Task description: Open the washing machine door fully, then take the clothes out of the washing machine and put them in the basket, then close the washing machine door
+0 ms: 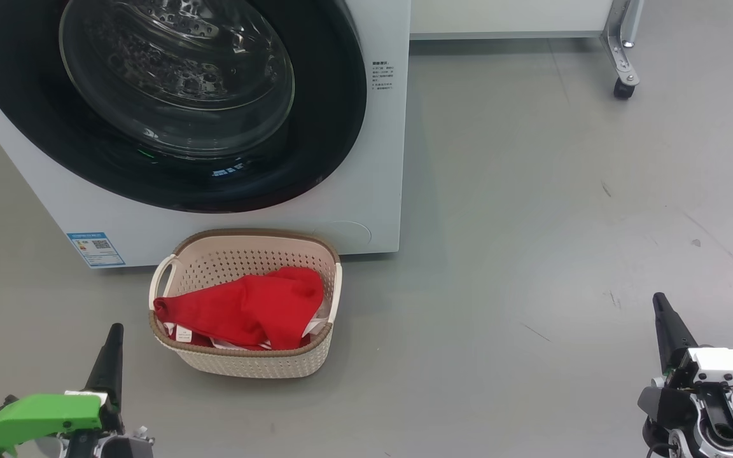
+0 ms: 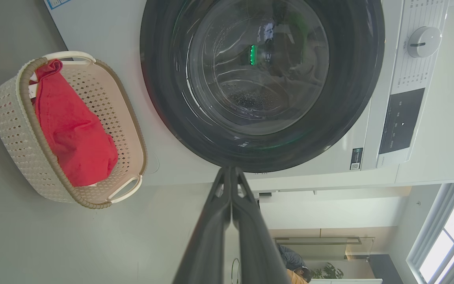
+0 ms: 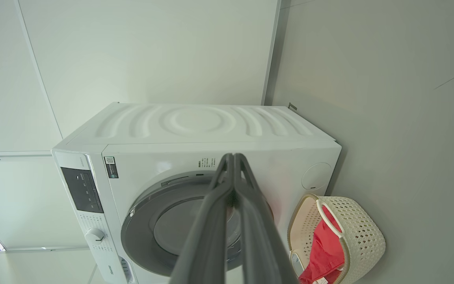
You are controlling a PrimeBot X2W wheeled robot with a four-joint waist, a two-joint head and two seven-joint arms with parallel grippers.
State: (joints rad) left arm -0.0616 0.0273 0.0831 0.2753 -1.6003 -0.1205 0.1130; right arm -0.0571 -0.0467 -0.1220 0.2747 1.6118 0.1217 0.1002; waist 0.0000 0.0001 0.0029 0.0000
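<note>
**Both grippers pressed together and empty; clothes lie in the basket**

The left gripper (image 1: 114, 334) hangs low at the robot's left. Its two dark fingers are pressed together into a single point, holding nothing and touching nothing. In the left wrist view the joined tips point toward the lower edge of the washing machine door (image 1: 331, 127), apart from it. The right gripper (image 1: 660, 302) hangs at the robot's right over the grey floor (image 1: 532, 254), likewise pressed together and empty, well apart from everything else.

The basket (image 1: 245, 367) is nearer the left gripper than the right. It stands on the floor just in front of the washing machine (image 1: 369, 210), below the door. The clothes (image 1: 245, 308) lie inside it as a red heap, with white trim and a small white tag showing at the near rim. The door lies flat against the machine's front, and the perforated steel drum shows through its glass window. A blue label sticker (image 1: 96, 249) sits at the machine's lower corner, to the left of the basket.
</note>
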